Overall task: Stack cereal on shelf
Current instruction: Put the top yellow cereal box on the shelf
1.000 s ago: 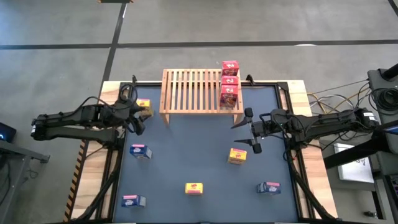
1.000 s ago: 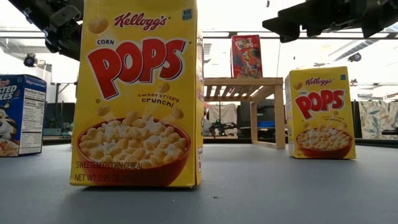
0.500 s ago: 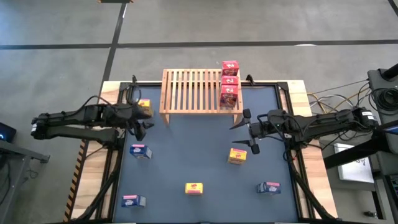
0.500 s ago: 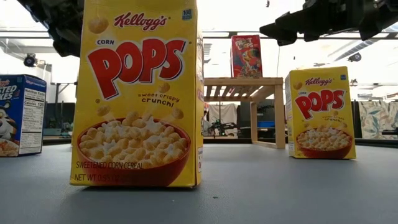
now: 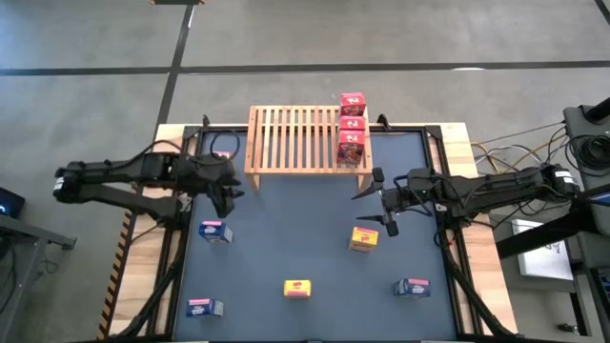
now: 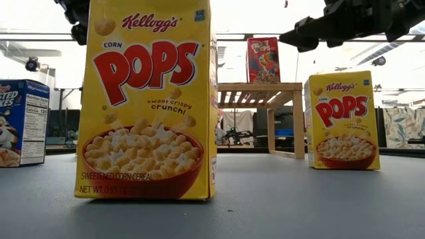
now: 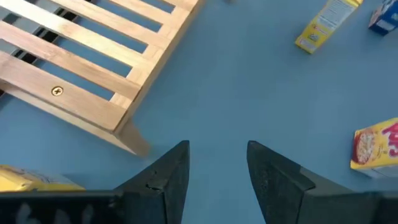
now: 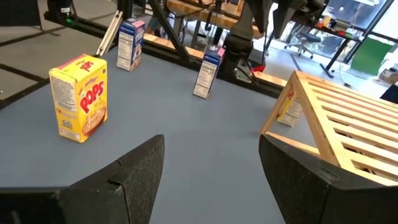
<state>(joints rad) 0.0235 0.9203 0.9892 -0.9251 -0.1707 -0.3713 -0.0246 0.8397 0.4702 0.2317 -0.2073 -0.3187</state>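
The wooden slatted shelf (image 5: 300,138) stands at the table's back with three red cereal boxes (image 5: 352,124) lined up on its right end. Yellow boxes (image 5: 363,239) (image 5: 297,288) and blue boxes (image 5: 214,231) (image 5: 203,308) (image 5: 412,287) stand on the blue mat. My left gripper (image 5: 230,196) hovers open by the shelf's front left leg, nothing between its fingers (image 7: 174,174). A yellow box (image 7: 31,179) lies just beside it. My right gripper (image 5: 375,208) hangs open above the mat, in front of the shelf's right end and just behind a yellow box (image 8: 78,106).
Black rails (image 5: 448,229) frame the mat on both sides. In the low view a large yellow box (image 6: 149,99) fills the foreground. Open mat lies between the shelf and the front row of boxes. Cables and equipment sit off the table's right side.
My left arm has swung toward the shelf's front left corner and now covers the yellow box there in the high view. Its fingers have narrowed slightly. The right arm has sunk slightly.
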